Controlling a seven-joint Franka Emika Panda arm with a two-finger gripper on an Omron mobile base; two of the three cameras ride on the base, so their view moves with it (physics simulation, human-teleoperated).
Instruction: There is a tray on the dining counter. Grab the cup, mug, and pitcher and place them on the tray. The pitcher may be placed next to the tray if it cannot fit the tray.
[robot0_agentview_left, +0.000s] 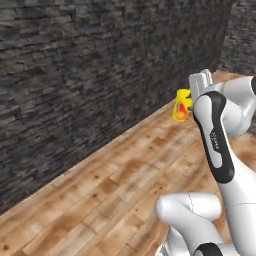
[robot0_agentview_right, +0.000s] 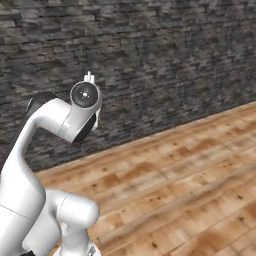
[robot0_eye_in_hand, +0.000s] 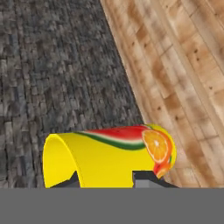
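1. We have the cup (robot0_eye_in_hand: 109, 159) clamped in the gripper (robot0_eye_in_hand: 107, 180): in the hand view both dark tips sit against its yellow wall, one on each side, and the fruit print and open mouth show clearly.
2. In the left base view the cup (robot0_agentview_left: 182, 106) hangs off the end of the raised arm, well above the wooden floor (robot0_agentview_left: 110, 200), touching nothing else.
3. Step in hand, as we read it: carrying the cup toward the tray. The pickup looks done; the placing is not.
4. The next move calls for getting the dining counter and tray in front of us. Neither is ahead of the gripper here, so we'd expect the base to drive or turn first.
5. Keep the grip steady through the carry. The tips hold a smooth round wall, so a jolt could let the cup slip.
6. Ahead of the gripper there is a dark stone wall (robot0_agentview_left: 90, 75), with floor below. Swing wide of the wall when the arm or base turns.
7. Mug and pitcher are yet to be fetched, going by the task.
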